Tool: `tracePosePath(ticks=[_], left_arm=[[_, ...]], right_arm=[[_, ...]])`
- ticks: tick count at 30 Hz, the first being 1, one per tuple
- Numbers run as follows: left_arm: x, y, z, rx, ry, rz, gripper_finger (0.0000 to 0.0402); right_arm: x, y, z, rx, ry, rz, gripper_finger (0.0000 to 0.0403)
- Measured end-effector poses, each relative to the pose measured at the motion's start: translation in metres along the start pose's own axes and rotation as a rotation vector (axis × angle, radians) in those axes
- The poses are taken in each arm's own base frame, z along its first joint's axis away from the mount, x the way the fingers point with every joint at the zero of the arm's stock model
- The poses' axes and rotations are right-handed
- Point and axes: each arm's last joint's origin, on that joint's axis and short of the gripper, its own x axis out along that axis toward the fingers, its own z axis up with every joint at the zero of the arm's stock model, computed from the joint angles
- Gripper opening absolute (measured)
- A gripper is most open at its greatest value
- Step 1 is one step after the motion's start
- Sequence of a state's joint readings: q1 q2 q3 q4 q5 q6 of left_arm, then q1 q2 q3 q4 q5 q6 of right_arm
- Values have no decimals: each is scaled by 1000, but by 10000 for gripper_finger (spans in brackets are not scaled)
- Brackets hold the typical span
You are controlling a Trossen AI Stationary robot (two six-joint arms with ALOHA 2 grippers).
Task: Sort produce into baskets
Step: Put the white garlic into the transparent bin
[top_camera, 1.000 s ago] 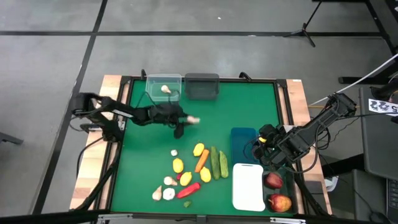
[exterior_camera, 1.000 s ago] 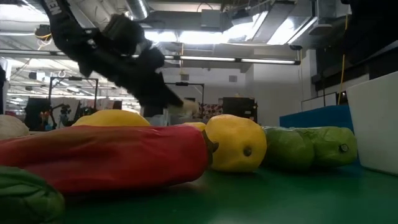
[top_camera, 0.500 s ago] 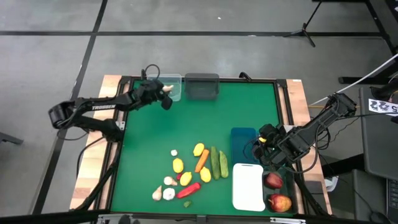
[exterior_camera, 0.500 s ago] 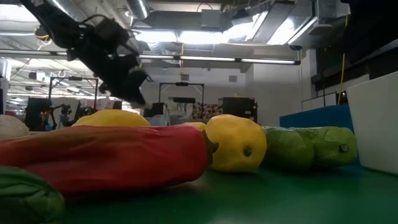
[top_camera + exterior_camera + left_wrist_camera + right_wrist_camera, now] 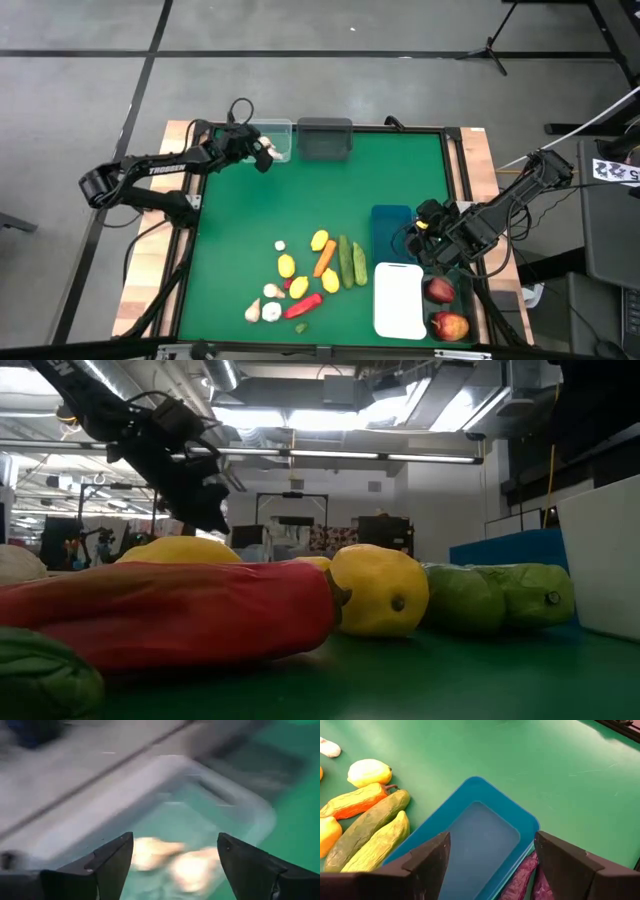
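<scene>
Left wrist view gives us the action: two pale garlic-like bulbs (image 5: 172,862) sit in the clear plastic basket (image 5: 235,805), right between and just beyond the left gripper (image 5: 175,857), whose jaws stand apart with nothing pinched between them. From above, the left gripper (image 5: 262,152) hangs at the clear basket's (image 5: 281,129) edge, with the dark grey basket (image 5: 325,138) just beside that on the far rim of the green mat (image 5: 240,230).

Well away from those jaws lies the unsorted heap: yellow lemons (image 5: 319,240), an orange carrot (image 5: 325,258), two green cucumbers (image 5: 352,262), a red pepper (image 5: 303,305) and more white bulbs (image 5: 271,312).

Over to the right gripper (image 5: 432,222), parked beside the blue basket (image 5: 390,228). Its wrist camera looks straight down into that blue basket (image 5: 470,845), jaws spread wide and holding nothing, purple pieces (image 5: 520,880) just past the basket's corner. The white basket (image 5: 399,298) sits next along, two red apples (image 5: 447,308) beside it.
</scene>
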State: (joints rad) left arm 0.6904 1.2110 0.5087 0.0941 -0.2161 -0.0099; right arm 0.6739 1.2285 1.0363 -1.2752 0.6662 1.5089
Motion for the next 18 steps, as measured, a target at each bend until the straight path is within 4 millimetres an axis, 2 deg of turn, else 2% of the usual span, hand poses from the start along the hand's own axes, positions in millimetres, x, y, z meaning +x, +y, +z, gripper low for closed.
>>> tracePosePath(ticks=[4, 8, 13, 18], left_arm=[[-9, -27, 1, -32, 9, -417, 276], [-28, -71, -10, 65, 83, -704, 267], [-61, -120, -37, 258, 108, -799, 266], [-86, -145, -59, 260, 67, -765, 268]], right_arm=[[0, 0, 0, 0, 2, 1, 289], [0, 0, 0, 2, 3, 3, 289], [2, -1, -2, -4, 3, -4, 289], [10, 0, -9, 5, 15, 9, 289]])
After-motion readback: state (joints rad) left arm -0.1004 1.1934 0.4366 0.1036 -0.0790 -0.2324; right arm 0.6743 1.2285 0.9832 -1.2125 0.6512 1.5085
